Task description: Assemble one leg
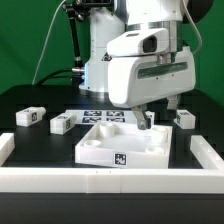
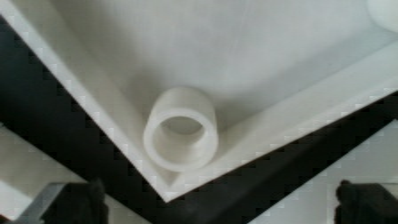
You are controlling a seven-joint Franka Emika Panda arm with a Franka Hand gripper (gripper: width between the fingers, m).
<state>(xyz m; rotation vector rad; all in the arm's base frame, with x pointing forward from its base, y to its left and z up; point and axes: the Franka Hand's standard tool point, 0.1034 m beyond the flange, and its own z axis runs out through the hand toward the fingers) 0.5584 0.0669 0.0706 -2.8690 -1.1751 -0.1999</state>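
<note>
Arm: a large white Franka robot arm (image 1: 140,60) fills the middle and far part of the exterior view and reaches down over the panel's far corner on the exterior view's right.
Table: a black flat table (image 1: 45,140), bounded on its near side by a raised white rail (image 1: 110,182).
Panel: a large flat white square plastic panel with a raised rim (image 1: 105,148) lies in the middle of the table. A black-and-white tag sits on its near face.
Marker board: the thin flat white marker board (image 1: 105,116) lies just beyond the panel, partly hidden by the arm.
Gripper: the two-finger gripper (image 1: 159,116) (image 2: 217,203) hangs over that far corner. Its dark fingers (image 2: 71,203) are spread wide, with nothing held between them.
Nearest leg: a small white oblong plastic block with a square tag (image 1: 184,117) lies on the table just beside the gripper, on the exterior view's right, apart from the fingers and off the panel.
Middle leg: a like white tagged block (image 1: 62,123) lies to the exterior view's left of the panel, well apart from the gripper.
Outer leg: a third white tagged block (image 1: 28,117) lies farther to the exterior view's left, farthest from the gripper.
Recess: a round white socket with a hole (image 2: 182,135) sits inside the panel's corner, in the middle of the wrist view, ahead of the fingertips.
</note>
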